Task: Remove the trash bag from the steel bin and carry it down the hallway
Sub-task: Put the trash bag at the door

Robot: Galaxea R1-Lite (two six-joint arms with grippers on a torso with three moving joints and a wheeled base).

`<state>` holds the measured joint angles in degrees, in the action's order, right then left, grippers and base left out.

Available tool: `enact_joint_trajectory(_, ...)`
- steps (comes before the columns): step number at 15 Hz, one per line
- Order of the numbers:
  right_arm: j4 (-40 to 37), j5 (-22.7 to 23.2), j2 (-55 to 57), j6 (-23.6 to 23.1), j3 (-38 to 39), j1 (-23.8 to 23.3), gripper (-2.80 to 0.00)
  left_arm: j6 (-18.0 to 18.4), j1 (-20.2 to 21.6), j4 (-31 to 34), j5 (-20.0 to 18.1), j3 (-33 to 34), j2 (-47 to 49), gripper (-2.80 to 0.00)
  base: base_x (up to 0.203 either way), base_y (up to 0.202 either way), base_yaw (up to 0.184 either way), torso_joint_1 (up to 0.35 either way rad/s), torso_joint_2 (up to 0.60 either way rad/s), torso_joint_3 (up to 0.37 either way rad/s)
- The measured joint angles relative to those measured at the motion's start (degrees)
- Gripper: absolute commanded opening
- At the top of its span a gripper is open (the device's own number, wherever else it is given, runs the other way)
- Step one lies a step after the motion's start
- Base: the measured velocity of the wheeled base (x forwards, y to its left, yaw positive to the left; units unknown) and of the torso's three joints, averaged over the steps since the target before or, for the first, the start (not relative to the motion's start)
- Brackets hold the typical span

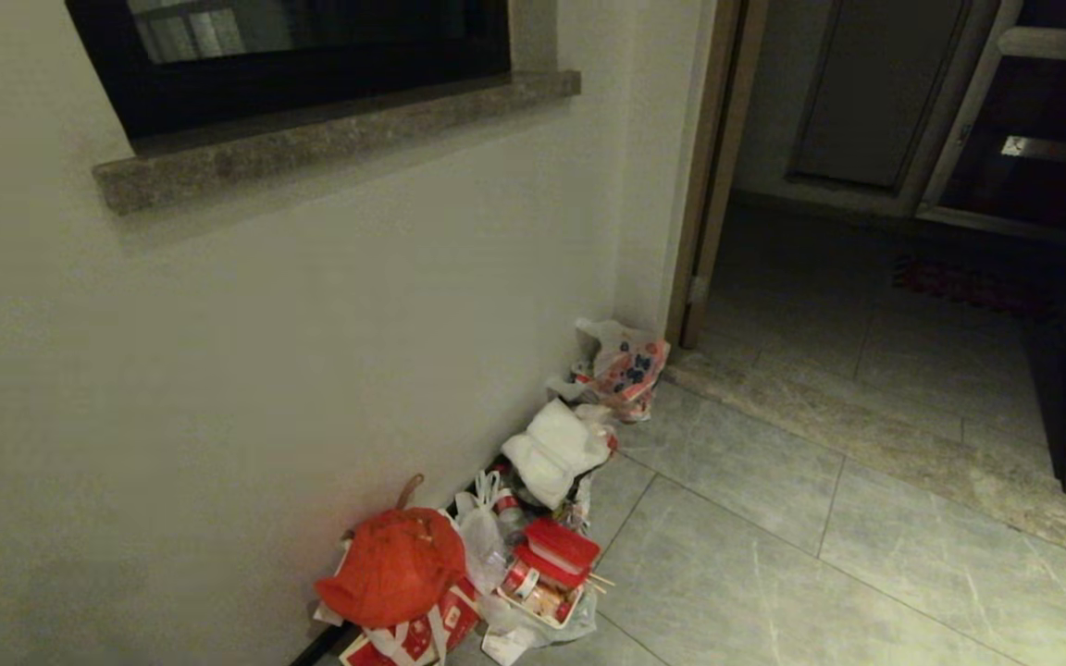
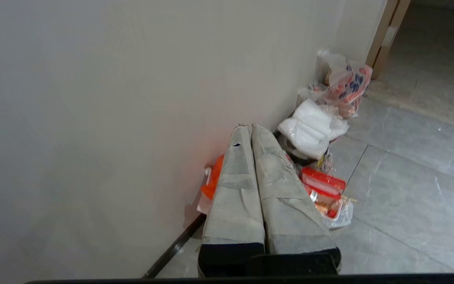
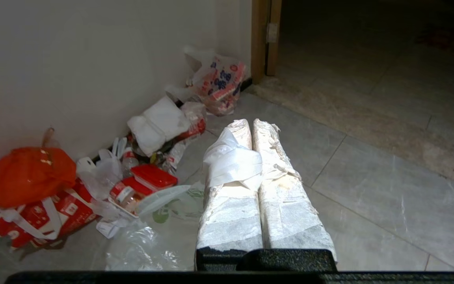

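Head view first: neither arm shows here. The grey marble-veined hallway floor tiles (image 1: 774,573) run ahead beside the plain cream wall (image 1: 311,324). Rubbish lines the wall's foot: a crumpled orange-red plastic bag (image 1: 399,564), a red-lidded clear food box (image 1: 559,548), and further on a white bag with red and blue print (image 1: 630,365), just beside the wooden door frame (image 1: 713,166). A brownish stone threshold strip (image 1: 866,435) crosses the doorway into a darker room. The steel bin is nowhere in view.

Over to the left wrist view: the left gripper (image 2: 250,127) points at that pile, its taped fingers pressed together on nothing.

Now the right wrist view, and here's the task's thing: the right gripper (image 3: 251,123) is clamped tight, a white handle loop wrapped over one finger, and the thin translucent whitish trash bag (image 3: 172,209) with green print trails below it. Whether the bag touches the tiles cannot be told.

By the look of it, the bag is already out and this is the carrying leg. The next move calls for a firm clamp and a line along the bare tiles on the robot's right. The wall-side litter is the snag risk; the door frame narrows the way ahead.
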<state>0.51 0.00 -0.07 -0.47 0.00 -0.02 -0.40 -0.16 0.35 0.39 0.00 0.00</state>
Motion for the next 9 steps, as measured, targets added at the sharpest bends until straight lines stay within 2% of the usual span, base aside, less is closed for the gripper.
enact_joint_trajectory(4,0.0,-0.1,0.0,0.1,-0.1,0.0,-2.80,0.0,0.0,-0.1,0.0,0.0,0.0,-2.80,0.000,0.000,0.000,0.127,-0.42,-0.295)
enact_joint_trajectory(9,-0.1,-0.1,0.0,0.6,0.0,0.0,-2.80,0.0,0.0,0.0,0.0,0.0,0.0,-2.80,0.000,0.000,0.000,0.021,-0.06,-0.042)
